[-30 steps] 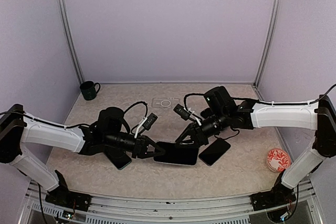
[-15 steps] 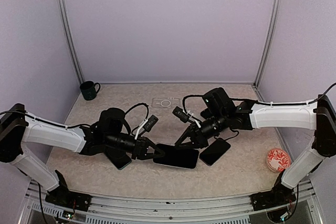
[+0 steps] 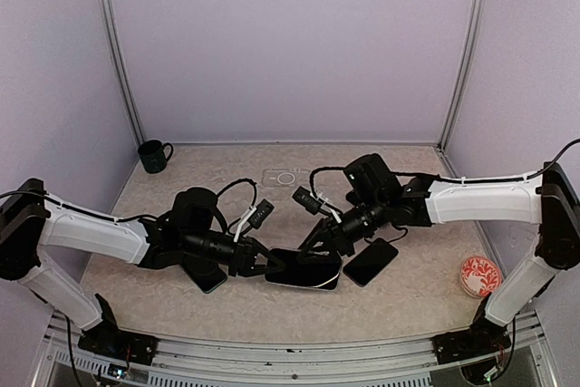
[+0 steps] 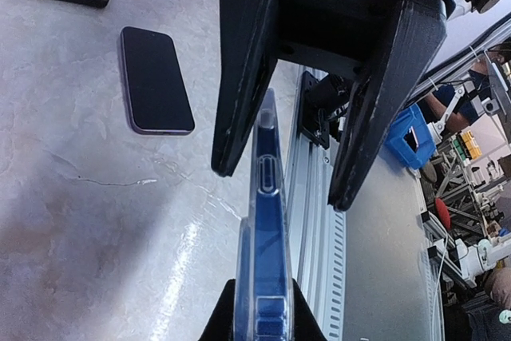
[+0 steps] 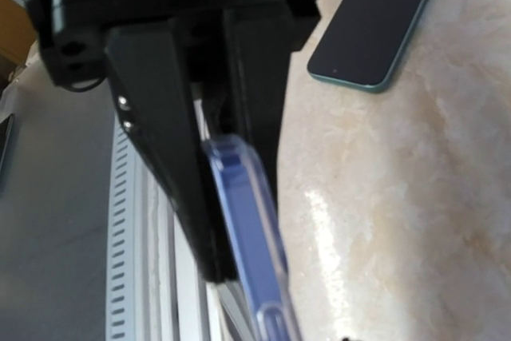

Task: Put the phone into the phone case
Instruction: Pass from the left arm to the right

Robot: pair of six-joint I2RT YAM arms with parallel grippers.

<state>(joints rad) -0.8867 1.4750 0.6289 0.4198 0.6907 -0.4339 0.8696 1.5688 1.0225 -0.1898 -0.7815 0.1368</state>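
Danger first, starting on the left. The left gripper (image 3: 258,262) has the phone (image 3: 306,269) by one short end only, fingertips pinched tight there, and everything past them sticks out unsupported. That's a thin hold on a slick slab. A sideways push on the far end could pivot the phone in the pinch, or slide it clean out to slap onto the table (image 3: 272,310).

That push could well come from the right. The right gripper (image 4: 286,185) stands open, holding nothing, with one finger (image 4: 243,69) just beside one face of the phone and the other well off the opposite face. If it closes from there, I'd judge the near finger meets the phone first and shoves it before the far one arrives. A translucent blue rim round the phone looks like the case (image 4: 267,221). I can't tell whether it's fully seated, and a lopsided squeeze could pop a corner loose.

Positions, then. The phone's left end sits inside the left fingertips, and its right end reaches between the right gripper's spread fingers, nearer one than the other. Its underside is clear of the table. A second phone (image 3: 370,262) lies flat just right of it, near enough to get bumped.
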